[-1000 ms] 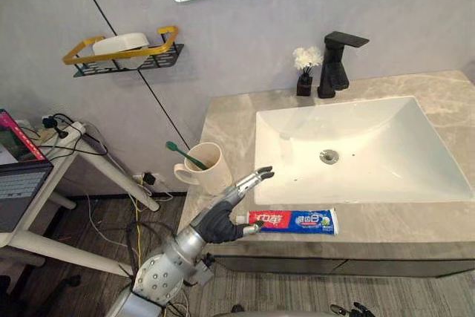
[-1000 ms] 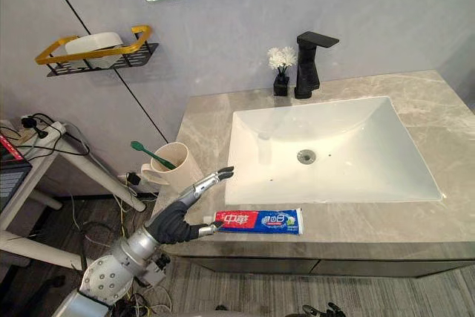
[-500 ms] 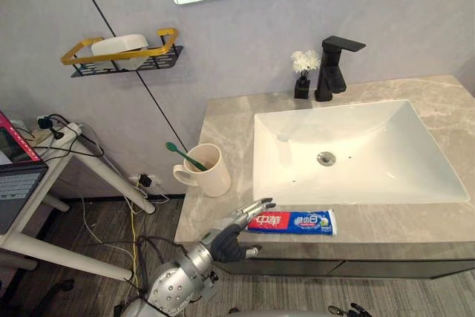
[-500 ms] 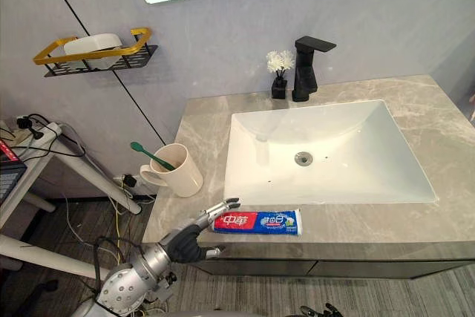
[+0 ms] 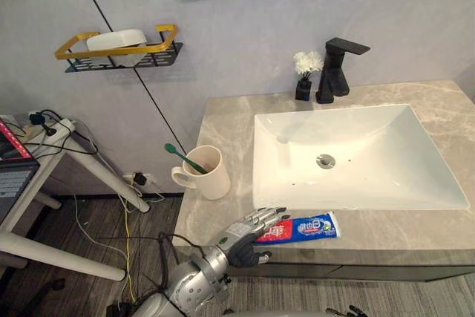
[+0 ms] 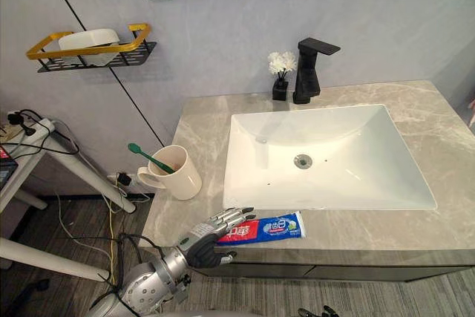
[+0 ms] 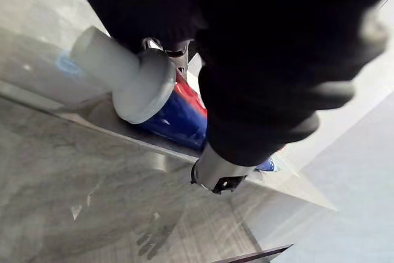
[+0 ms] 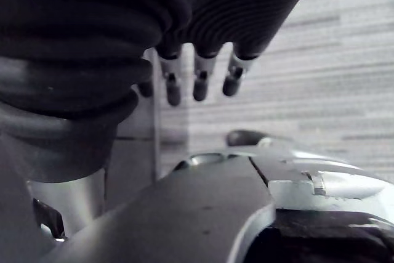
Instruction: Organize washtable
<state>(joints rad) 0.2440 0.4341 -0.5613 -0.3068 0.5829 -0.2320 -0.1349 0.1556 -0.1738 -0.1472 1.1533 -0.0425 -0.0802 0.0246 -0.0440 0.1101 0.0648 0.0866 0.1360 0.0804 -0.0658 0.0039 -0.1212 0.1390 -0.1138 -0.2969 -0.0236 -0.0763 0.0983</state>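
Red-and-blue toothpaste tube (image 5: 308, 226) lay on the stone counter (image 5: 215, 209), just in front of the basin (image 5: 371, 139) and slightly askew to its front rim. The left hand (image 5: 249, 229) covered the tube's cap end off the basin's front left corner. Its fingers lay side by side and nearly straight across the tube, with the thumb low at the counter's edge and no clamp visible. A sound grasp probably called for pinching the stiff shoulder beside the cap, not the soft body, before lifting toward the mug (image 5: 210, 176) left of the basin. The right hand (image 8: 200, 81) hung with relaxed fingers.
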